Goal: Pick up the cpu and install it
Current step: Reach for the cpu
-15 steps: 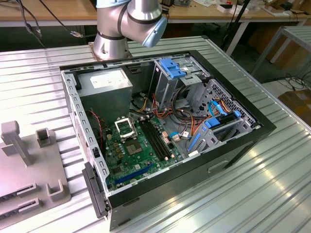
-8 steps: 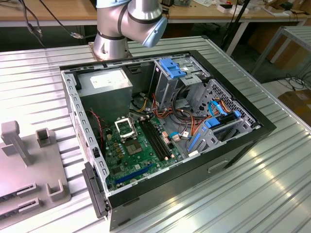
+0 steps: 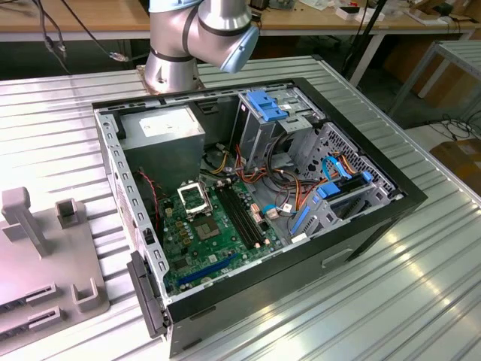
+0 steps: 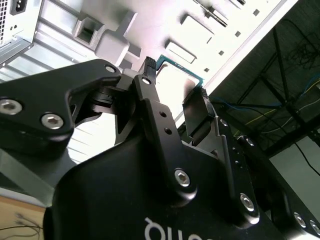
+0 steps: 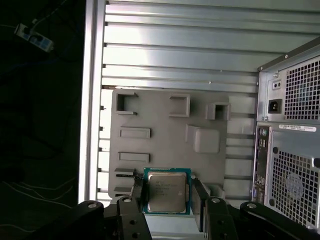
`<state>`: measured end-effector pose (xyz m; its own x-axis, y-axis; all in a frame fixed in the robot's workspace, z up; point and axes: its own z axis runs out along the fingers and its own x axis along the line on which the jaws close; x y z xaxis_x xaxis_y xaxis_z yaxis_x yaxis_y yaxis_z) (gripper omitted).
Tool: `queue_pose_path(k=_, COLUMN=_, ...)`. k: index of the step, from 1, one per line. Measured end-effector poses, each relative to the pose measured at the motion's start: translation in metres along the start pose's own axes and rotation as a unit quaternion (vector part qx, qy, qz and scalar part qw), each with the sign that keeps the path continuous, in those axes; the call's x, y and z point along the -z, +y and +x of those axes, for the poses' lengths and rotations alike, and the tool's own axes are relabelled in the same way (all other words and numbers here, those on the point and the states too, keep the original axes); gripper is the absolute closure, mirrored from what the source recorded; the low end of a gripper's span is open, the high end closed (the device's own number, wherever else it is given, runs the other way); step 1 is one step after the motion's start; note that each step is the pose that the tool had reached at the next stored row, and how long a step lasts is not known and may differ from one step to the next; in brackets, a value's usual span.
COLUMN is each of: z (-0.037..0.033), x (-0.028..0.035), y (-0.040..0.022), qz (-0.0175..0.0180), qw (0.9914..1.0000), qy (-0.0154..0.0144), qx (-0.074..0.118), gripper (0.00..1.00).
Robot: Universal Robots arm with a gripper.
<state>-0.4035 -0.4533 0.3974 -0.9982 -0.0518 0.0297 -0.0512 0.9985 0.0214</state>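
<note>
You are looking at the cpu, silver top up with its green rim showing, sitting between the two black fingers of the gripper. The jaws are clenching on two opposite edges of the chip, and the second wrist view is showing the same grasp from the side, with the cpu pinched at the fingertips. The chip is hanging well above a grey fixture plate with raised blocks and slots. That plate is lying on the slatted metal table, between one long table edge and the rear panel of the computer case. In the exterior view the case is lying open on its side near the table's middle, exposing the green motherboard and its silver socket frame. The arm is rising behind the case.
</note>
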Motion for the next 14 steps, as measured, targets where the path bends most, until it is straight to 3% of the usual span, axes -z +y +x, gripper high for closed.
queue_pose_path(k=10, z=-0.0150, x=0.0005, y=-0.0008, qz=0.0000, qw=1.00000, qy=0.0000, qx=0.000, gripper=0.53)
queue_pose_path(k=14, z=-0.0179, x=0.0005, y=-0.0009, qz=0.0000, qw=1.00000, qy=0.0000, qx=0.000, gripper=0.53)
